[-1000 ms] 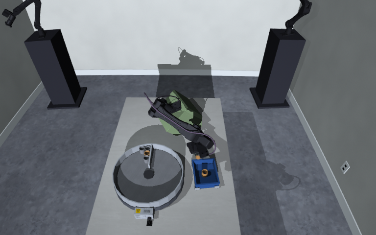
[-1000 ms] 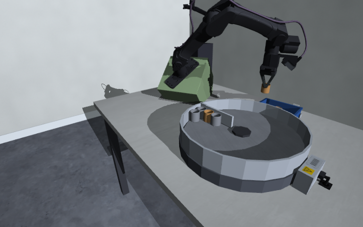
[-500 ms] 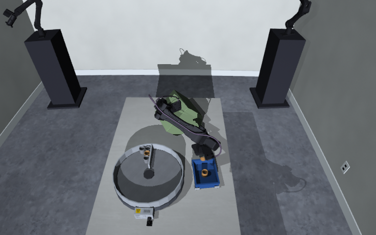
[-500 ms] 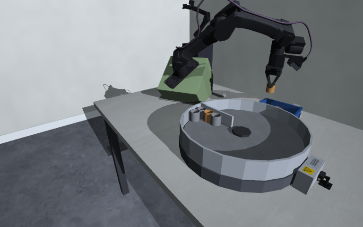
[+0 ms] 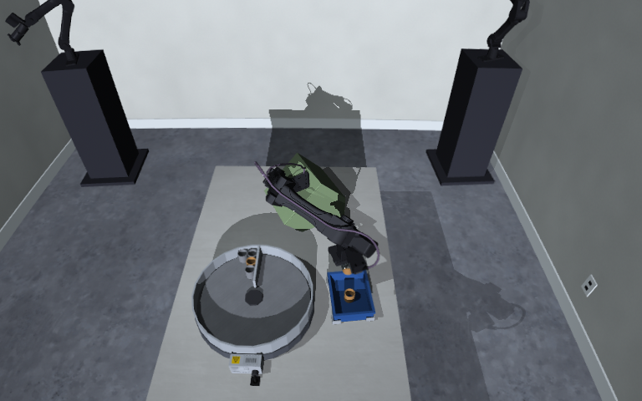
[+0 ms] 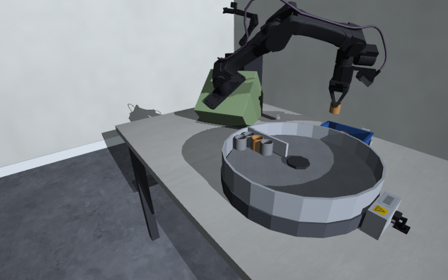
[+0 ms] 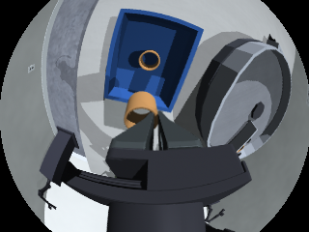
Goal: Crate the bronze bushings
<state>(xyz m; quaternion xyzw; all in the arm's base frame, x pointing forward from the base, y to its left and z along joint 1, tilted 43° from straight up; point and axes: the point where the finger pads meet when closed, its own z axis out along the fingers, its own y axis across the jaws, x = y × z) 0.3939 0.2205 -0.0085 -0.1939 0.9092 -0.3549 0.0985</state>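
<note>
My gripper [image 6: 336, 105] [image 7: 155, 115] is shut on the wall of a bronze bushing [image 5: 347, 271] [image 6: 335, 108] [image 7: 141, 103] and holds it in the air, above the arm-side end of the blue crate [image 5: 369, 295] [image 6: 356, 127] [image 7: 190, 58]. Another bronze bushing lies inside the crate. On the turntable [image 5: 279, 283] [image 6: 317, 148] [image 7: 229, 108] stand one bronze bushing [image 5: 251, 261] [image 6: 256, 143] and three steel bushings, one [image 5: 249, 272] [image 6: 266, 147] nearest the hub, one [image 5: 242, 256] [image 6: 240, 143] by the rim and one [image 5: 252, 251] [image 6: 247, 134] partly hidden.
A thin upright divider [image 5: 257, 269] [image 6: 272, 142] runs from the turntable's rim towards its dark hub [image 5: 254, 296] [image 6: 298, 162], beside the bushings. The turntable's raised rim faces the crate. A control box [image 5: 247, 362] [image 6: 381, 216] sits against the turntable. The green arm base [image 5: 303, 217] [image 6: 227, 108] stands behind.
</note>
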